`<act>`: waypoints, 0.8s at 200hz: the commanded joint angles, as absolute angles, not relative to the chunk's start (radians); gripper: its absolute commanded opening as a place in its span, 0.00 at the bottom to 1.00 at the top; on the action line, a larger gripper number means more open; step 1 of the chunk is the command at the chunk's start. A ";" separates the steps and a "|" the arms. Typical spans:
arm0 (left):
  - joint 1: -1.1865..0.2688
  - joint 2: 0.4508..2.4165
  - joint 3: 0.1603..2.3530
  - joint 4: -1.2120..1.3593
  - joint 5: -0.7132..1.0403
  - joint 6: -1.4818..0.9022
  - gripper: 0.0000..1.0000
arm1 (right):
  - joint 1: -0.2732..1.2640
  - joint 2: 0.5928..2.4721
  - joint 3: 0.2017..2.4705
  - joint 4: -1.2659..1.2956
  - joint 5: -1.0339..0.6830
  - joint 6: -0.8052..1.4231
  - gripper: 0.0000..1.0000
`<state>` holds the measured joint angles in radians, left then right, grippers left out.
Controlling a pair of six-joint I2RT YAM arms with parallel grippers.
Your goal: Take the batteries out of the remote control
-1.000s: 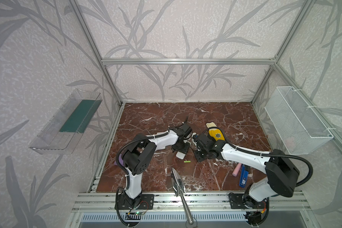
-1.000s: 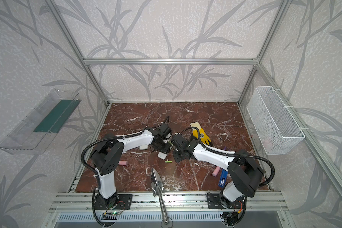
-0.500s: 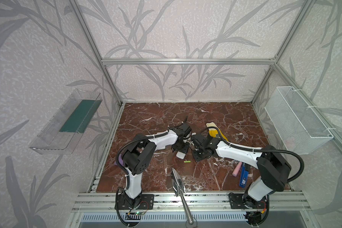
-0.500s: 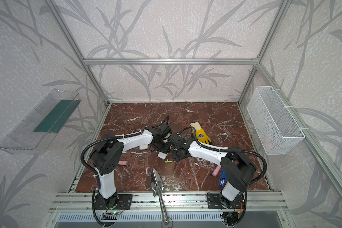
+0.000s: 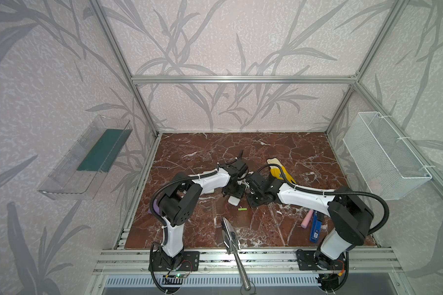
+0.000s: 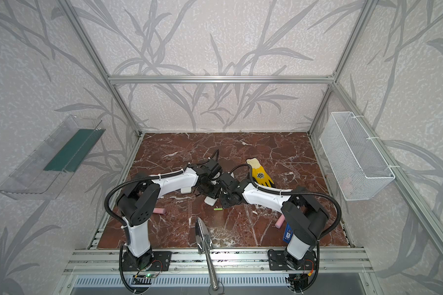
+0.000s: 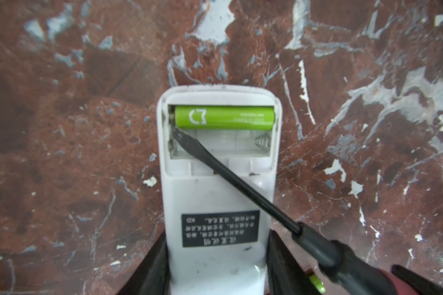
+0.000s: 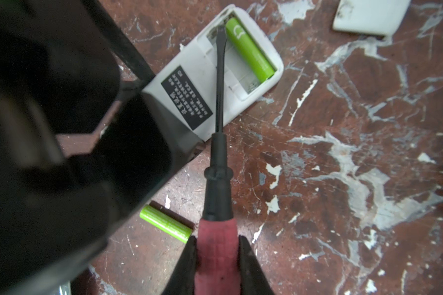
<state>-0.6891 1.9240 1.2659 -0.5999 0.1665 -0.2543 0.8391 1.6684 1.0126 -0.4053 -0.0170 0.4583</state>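
Red-brown marbled worktop (image 5: 292,158) forms the floor of a wallpapered cell, and both arms meet near its middle. The left claw (image 7: 216,255) is clamped on the sides of a white remote (image 7: 215,194), which lies back-up on the worktop with its battery bay uncovered. The right claw (image 8: 218,255) is closed on the pink handle of a screwdriver (image 8: 219,178). Its black blade slants across the remote, and its tip sits in the bay's empty slot, just beside one end of a green battery (image 7: 224,117) seated in the other slot. A second green battery (image 8: 165,224) lies loose on the worktop near the remote.
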 commanded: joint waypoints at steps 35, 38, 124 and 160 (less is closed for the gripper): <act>-0.696 1.977 1.239 -0.631 0.094 -0.224 0.24 | 0.831 1.613 1.044 -0.654 0.031 0.494 0.00; -0.698 1.977 1.239 -0.630 0.091 -0.226 0.23 | 0.831 1.612 1.047 -0.661 0.031 0.494 0.00; -0.738 1.974 1.269 -0.657 0.001 -0.238 0.20 | 0.825 1.701 1.192 -0.750 0.044 0.511 0.00; -0.743 1.977 1.257 -0.648 0.032 -0.231 0.18 | 0.827 1.768 1.205 -0.703 0.034 0.531 0.00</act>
<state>-0.7307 1.9263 1.2747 -0.6067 0.0605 -0.2375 0.8375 1.7214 1.1965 -0.7097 -0.0006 0.5053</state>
